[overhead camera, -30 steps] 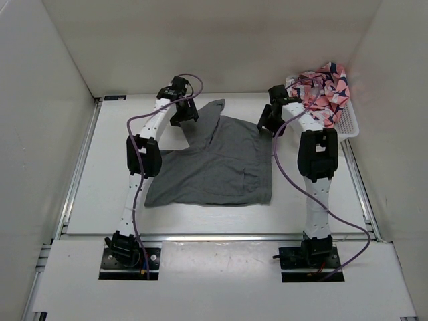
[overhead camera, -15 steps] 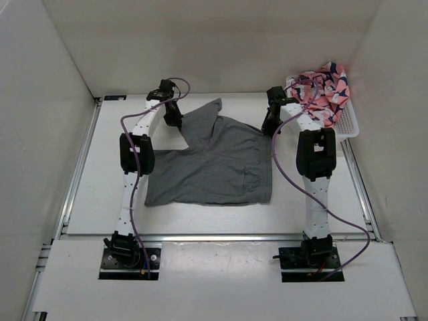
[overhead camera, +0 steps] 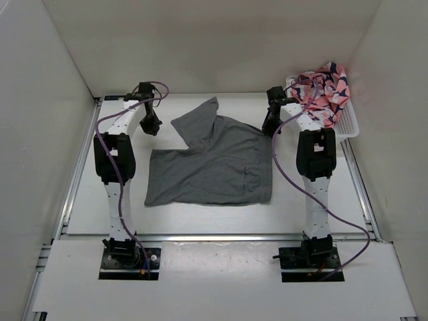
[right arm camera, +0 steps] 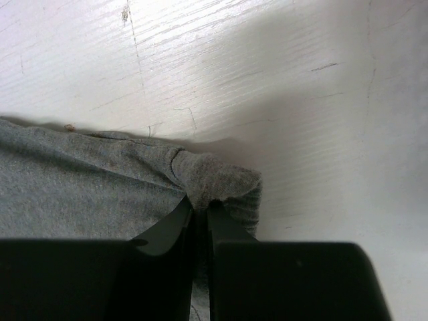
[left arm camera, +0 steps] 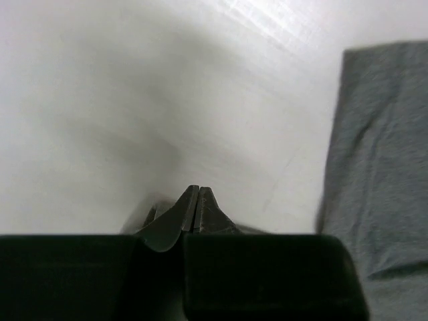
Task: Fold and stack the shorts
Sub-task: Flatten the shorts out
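While the soft mid-grey fabric shorts (overhead camera: 214, 167) lie spread across the middle of the white worktop (overhead camera: 100, 194) in the overhead view, a pointed portion at their far left juts toward the back wall, creased where it meets the rest, so the cloth does not look square enough for a clean fold. The left claw (overhead camera: 148, 125) hangs just off that far-left side over bare surface. The right claw (overhead camera: 269, 126) sits at the far-right corner of the shorts, and just beyond that arm stands a white slotted plastic basket (overhead camera: 349, 126) heaped with pink patterned garments (overhead camera: 324, 90). From the left wrist, the left claw (left arm camera: 196, 190) is pressed shut with nothing in it above bare worktop; the grey edge runs down the right of the view, apart from the tips. From the right wrist, the right claw (right arm camera: 200, 200) is clenched on a bunched corner of the shorts, the cloth puckered into a small knob at its tips. The step in hand, I judge, is squaring the garment before folding. To do it well, the left claw should part its fingers, come in low at the jutting portion's edge and take a shallow matching pinch. Both should then draw apart evenly, keeping the fabric low so it slides flat rather than lifting into wrinkles.
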Tool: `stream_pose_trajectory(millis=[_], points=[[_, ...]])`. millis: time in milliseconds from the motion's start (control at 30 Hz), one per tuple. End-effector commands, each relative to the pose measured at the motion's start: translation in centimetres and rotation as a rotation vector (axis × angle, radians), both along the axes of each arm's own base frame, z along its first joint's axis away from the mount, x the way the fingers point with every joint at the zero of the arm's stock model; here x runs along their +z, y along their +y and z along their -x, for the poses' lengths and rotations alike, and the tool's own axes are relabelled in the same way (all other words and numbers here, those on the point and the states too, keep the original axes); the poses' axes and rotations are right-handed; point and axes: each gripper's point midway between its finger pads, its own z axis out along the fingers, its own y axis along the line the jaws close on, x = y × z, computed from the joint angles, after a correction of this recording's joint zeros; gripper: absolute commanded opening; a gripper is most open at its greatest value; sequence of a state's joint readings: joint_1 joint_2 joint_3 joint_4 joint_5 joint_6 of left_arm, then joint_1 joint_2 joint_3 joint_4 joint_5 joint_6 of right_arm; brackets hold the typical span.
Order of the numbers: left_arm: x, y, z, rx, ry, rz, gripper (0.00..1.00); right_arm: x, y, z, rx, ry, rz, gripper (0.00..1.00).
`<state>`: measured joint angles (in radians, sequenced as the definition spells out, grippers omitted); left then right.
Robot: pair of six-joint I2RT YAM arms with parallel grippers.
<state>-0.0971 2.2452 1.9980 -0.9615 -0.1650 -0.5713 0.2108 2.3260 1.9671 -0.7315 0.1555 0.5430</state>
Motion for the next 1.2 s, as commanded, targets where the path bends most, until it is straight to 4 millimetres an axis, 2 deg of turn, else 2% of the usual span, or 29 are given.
stream_pose_trajectory(millis=[0, 67, 100, 133, 167, 200, 233, 267, 333, 367, 400, 433, 467, 500, 533, 633, 733, 800, 833, 867, 900, 933, 967, 1033, 1067, 1133, 1167], points=[[1.1, -0.3, 1.0, 0.026, -0.028, -0.001, 0.10, 2.4, -0.6, -0.4, -0.007, -0.052, 0.022, 0.00], [1.0, -1.9, 0.3, -0.026, -0.038, 0.013, 0.10, 2.4, -0.6, -0.4, -0.007, -0.052, 0.022, 0.00], [2.2, -2.8, -1.0, -0.051, -0.080, 0.025, 0.10, 2.4, -0.6, -0.4, -0.007, -0.052, 0.022, 0.00], [2.4, -3.8, -1.6, -0.080, -0.092, 0.032, 0.22, 2.5, -0.4, -0.6, -0.004, -0.059, 0.012, 0.00], [2.4, -4.1, -2.0, -0.085, -0.092, 0.042, 0.30, 2.5, -0.4, -0.6, -0.004, -0.059, 0.012, 0.00], [2.5, -5.2, -3.1, -0.105, -0.113, 0.058, 0.38, 2.2, -0.3, -0.3, 0.009, -0.049, 0.010, 0.00], [2.5, -5.5, -3.7, -0.110, -0.123, 0.067, 0.55, 2.2, -0.3, -0.3, 0.009, -0.049, 0.010, 0.00], [2.3, -6.3, -3.9, -0.125, -0.118, 0.077, 0.60, 2.2, -0.3, -0.3, 0.009, -0.049, 0.010, 0.00], [1.5, -6.6, -5.3, -0.117, -0.126, 0.082, 0.73, 2.2, -0.2, -0.3, 0.013, -0.047, 0.000, 0.00], [1.0, -6.9, -5.6, -0.122, -0.117, 0.091, 0.75, 2.2, -0.2, -0.3, 0.013, -0.047, 0.000, 0.00], [-1.2, -6.9, -5.8, -0.120, -0.080, 0.086, 0.75, 2.2, 0.0, -0.3, 0.017, -0.045, -0.008, 0.00], [-0.1, -7.6, -6.9, -0.120, -0.120, 0.088, 0.75, 2.2, 0.0, -0.3, 0.017, -0.045, -0.008, 0.00], [-0.7, -7.4, -6.9, -0.115, -0.104, 0.076, 0.75, 2.2, 0.0, -0.3, 0.017, -0.045, -0.008, 0.00], [-2.5, -7.9, -7.1, -0.121, -0.079, 0.065, 0.74, 2.2, 0.2, -0.2, 0.021, -0.043, -0.016, 0.00], [-1.9, -8.1, -8.0, -0.122, -0.113, 0.070, 0.71, 2.2, 0.2, -0.2, 0.021, -0.043, -0.016, 0.00], [-3.3, -8.8, -8.4, -0.131, -0.109, 0.070, 0.65, 2.2, 0.3, -0.2, 0.025, -0.042, -0.024, 0.00], [-5.0, -8.7, -8.1, -0.130, -0.080, 0.065, 0.64, 1.9, 0.3, 0.0, 0.017, -0.033, -0.026, 0.00], [-5.4, -8.7, -7.9, -0.130, -0.069, 0.064, 0.50, 1.9, 0.3, 0.0, 0.017, -0.033, -0.026, 0.00], [-4.8, -8.7, -8.0, -0.130, -0.078, 0.065, 0.35, 1.9, 0.3, 0.0, 0.017, -0.033, -0.026, 0.00], [-5.2, -8.6, -7.5, -0.130, -0.060, 0.062, 0.14, 1.9, 0.3, 0.0, 0.017, -0.033, -0.026, 0.00], [-4.7, -8.5, -7.3, -0.130, -0.060, 0.062, 0.10, 1.9, 0.1, 0.0, 0.012, -0.035, -0.017, 0.00], [-2.5, -7.8, -7.7, -0.115, -0.101, 0.057, 0.10, 1.9, 0.1, 0.0, 0.012, -0.035, -0.017, 0.00], [-2.6, -7.2, -7.0, -0.091, -0.088, 0.037, 0.10, 1.6, 0.1, 0.2, 0.012, -0.026, -0.015, 0.00], [-0.8, -4.8, -6.7, -0.028, -0.117, -0.045, 0.10, 1.6, -0.2, 0.2, 0.006, -0.028, -0.003, 0.00], [1.7, -3.8, -6.5, -0.008, -0.151, -0.059, 0.10, 1.6, -0.3, 0.1, 0.003, -0.030, 0.006, 0.00], [1.8, -1.5, -5.5, 0.031, -0.133, -0.085, 0.10, 1.3, -0.8, 0.3, -0.007, -0.021, 0.008, 0.00], [3.0, -0.4, -5.2, 0.051, -0.147, -0.084, 0.10, 1.7, -0.8, 0.2, -0.007, -0.030, 0.006, 0.00]])
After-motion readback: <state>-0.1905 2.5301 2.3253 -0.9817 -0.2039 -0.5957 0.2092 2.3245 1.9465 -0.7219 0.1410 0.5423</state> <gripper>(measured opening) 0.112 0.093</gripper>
